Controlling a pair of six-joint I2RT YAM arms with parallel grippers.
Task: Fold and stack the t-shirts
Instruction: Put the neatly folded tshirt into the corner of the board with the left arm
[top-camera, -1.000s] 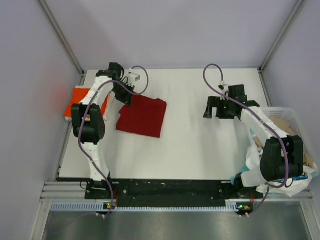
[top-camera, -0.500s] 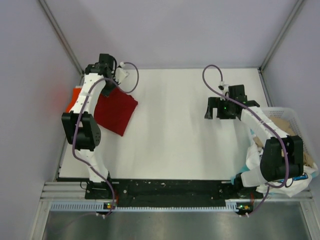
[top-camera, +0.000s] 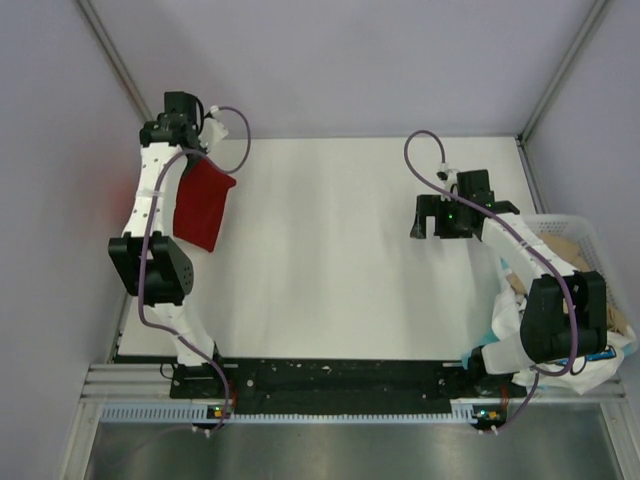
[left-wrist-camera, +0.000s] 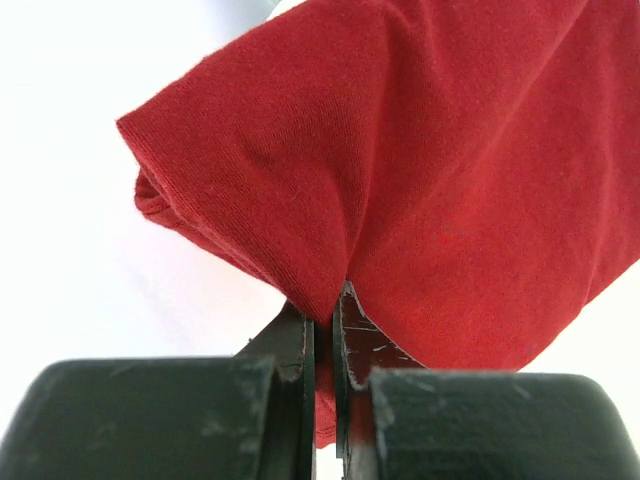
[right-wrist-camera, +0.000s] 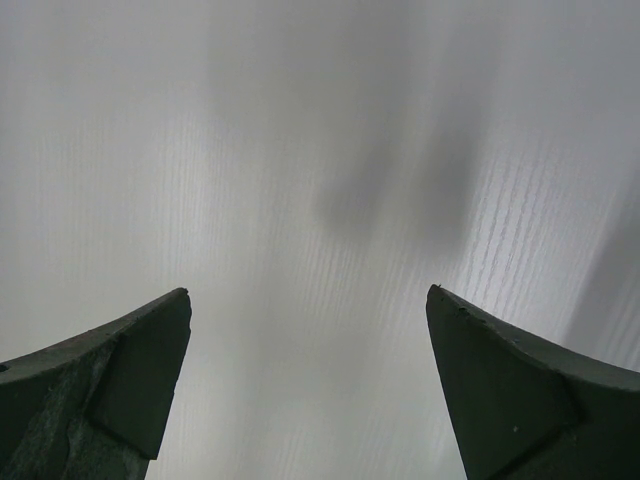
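A folded dark red t-shirt (top-camera: 203, 205) hangs from my left gripper (top-camera: 191, 162) at the far left of the table (top-camera: 340, 260). In the left wrist view the gripper (left-wrist-camera: 325, 310) is shut on a pinched fold of that red cloth (left-wrist-camera: 450, 170), which fills most of the frame. My right gripper (top-camera: 430, 220) stands open over bare table at the right. The right wrist view shows its two dark fingertips (right-wrist-camera: 140, 360) wide apart with only white tabletop between them. The bright orange-red t-shirt is hidden behind the left arm and the red cloth.
A white lattice basket (top-camera: 580, 228) sits at the right edge, beside the right arm, with beige cloth (top-camera: 560, 255) in it. White cloth (top-camera: 508, 330) spills over its near corner. Grey walls close in the left, back and right sides.
My left arm has swung left with the dark red t-shirt, carrying it from the table's left-middle to the far left edge, where it covers the orange-red one. The right arm has not moved.
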